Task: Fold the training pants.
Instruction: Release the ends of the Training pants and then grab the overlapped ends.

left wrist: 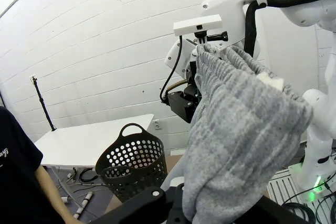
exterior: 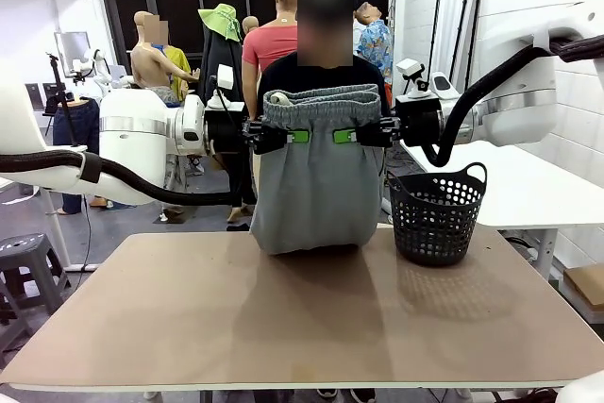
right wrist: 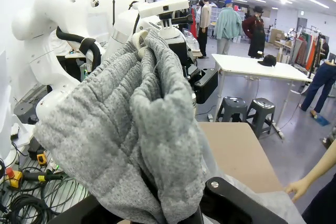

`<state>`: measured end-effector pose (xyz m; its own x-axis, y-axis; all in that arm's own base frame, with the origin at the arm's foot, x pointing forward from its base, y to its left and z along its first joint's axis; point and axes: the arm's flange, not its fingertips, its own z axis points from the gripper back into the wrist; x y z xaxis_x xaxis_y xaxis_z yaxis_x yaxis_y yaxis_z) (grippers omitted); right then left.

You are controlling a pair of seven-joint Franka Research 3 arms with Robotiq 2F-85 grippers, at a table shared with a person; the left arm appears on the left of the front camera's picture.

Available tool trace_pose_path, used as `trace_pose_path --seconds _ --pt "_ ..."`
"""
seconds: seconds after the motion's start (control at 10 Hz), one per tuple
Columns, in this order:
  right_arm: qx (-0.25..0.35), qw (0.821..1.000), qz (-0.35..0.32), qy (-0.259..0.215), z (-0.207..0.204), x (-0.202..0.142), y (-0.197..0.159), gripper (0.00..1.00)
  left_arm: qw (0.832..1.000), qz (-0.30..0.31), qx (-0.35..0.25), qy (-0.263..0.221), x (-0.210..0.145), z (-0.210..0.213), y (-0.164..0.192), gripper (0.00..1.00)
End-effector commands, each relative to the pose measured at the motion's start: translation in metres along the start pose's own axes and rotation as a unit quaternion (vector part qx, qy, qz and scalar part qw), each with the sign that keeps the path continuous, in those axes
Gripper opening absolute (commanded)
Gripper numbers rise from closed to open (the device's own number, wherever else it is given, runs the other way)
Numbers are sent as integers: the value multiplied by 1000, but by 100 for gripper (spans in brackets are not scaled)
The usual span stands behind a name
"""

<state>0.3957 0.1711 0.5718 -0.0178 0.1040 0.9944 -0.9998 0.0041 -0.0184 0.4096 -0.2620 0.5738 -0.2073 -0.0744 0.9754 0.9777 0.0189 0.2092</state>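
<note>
Currently: training pants (exterior: 316, 172) hang by waistband, L claw (exterior: 294, 136) & R claw (exterior: 347, 136) each clamped on it, over surface (exterior: 283, 318). Step: lift/spread. Next, prob.: lower together, drape flat.

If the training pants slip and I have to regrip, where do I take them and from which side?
Just under the gathered waistband, one side each, coming in level from left and right, where the left gripper and right gripper pinch now. The elastic bunched above the grip should stop sliding, and the training pants hang straight to the table.
</note>
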Motion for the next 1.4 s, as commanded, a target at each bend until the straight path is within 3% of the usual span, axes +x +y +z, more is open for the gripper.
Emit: trace_pose_path --seconds 0.0,1.3 --pt "-2 1000 0 -8 -1 3 1 0 1000 -8 12 -11 1 -1 -3 0" --pt "-2 1000 0 -8 -1 3 1 0 1000 -8 12 -11 1 -1 -3 0"
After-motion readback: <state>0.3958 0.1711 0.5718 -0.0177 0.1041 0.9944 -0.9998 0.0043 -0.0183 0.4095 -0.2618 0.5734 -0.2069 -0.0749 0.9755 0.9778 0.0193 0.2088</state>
